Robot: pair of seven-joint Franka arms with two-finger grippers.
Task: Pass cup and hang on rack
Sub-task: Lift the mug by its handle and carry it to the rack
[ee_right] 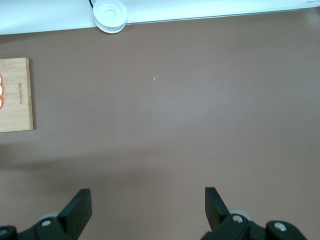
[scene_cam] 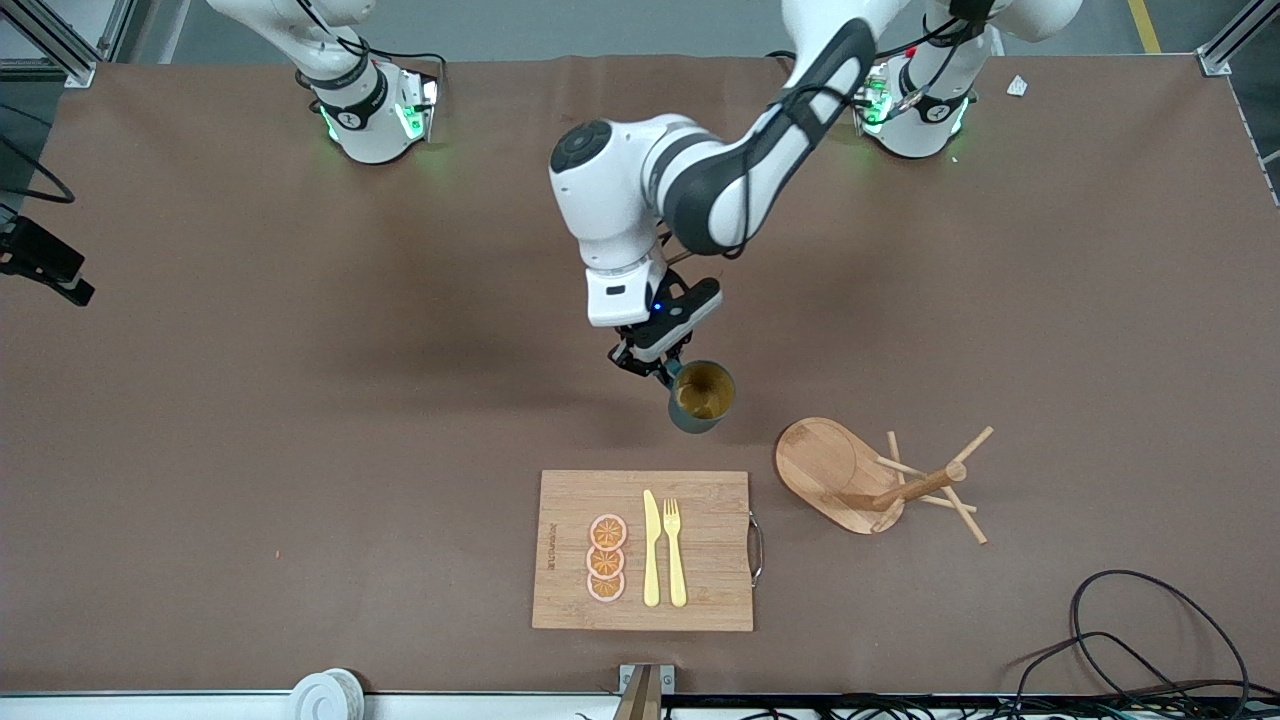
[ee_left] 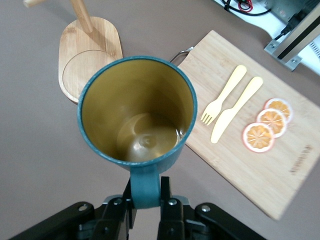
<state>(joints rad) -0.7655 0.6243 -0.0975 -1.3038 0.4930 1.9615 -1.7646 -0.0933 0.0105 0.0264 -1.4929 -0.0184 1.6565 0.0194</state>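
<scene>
Cup (scene_cam: 702,396) is held by its handle in the closed left gripper (scene_cam: 660,368), over bare table near the rack (scene_cam: 868,478). Right gripper (ee_right: 148,206) is kept waiting, fingers spread wide, nothing held.

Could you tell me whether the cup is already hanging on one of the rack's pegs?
No, the left gripper is shut on the cup by its handle, in the air, apart from the rack.

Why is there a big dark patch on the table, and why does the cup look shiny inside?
Front view: the left arm casts a soft shadow on the table. Left wrist view: light glints off the cup bottom, held by the left claw.
</scene>
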